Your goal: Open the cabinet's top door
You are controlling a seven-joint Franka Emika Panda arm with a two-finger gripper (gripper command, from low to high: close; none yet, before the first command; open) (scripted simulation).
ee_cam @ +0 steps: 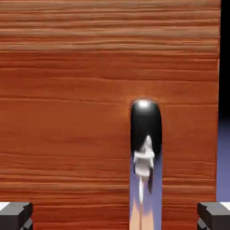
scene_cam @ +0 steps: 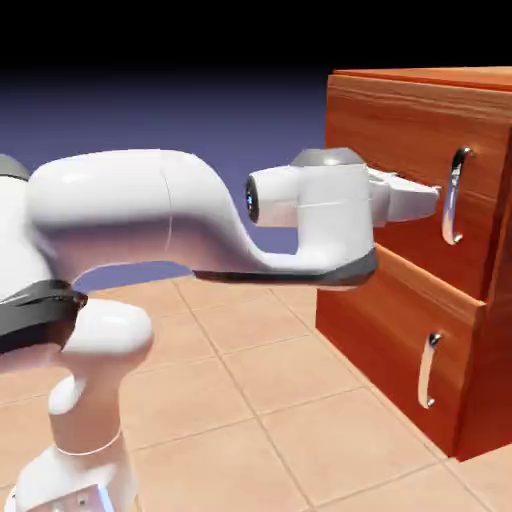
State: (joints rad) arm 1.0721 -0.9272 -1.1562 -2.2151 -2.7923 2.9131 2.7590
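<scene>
**Gripper level with the top door's handle, holding nothing**

In the exterior view you see the cabinet (scene_cam: 420,250) standing at the right on the tiled floor (scene_cam: 270,400). Your gripper (scene_cam: 432,200) points level toward the top door (scene_cam: 400,140), its tip just beside the long silver handle (scene_cam: 456,195); whether they touch cannot be told here. The lower panel (scene_cam: 400,340) juts out slightly beneath.

In the hand view the door's wood grain (ee_cam: 67,112) fills your sight. The handle (ee_cam: 145,130) shows right of centre, between the two fingertips (ee_cam: 15,214), which stand wide apart, grasping nothing.
</scene>
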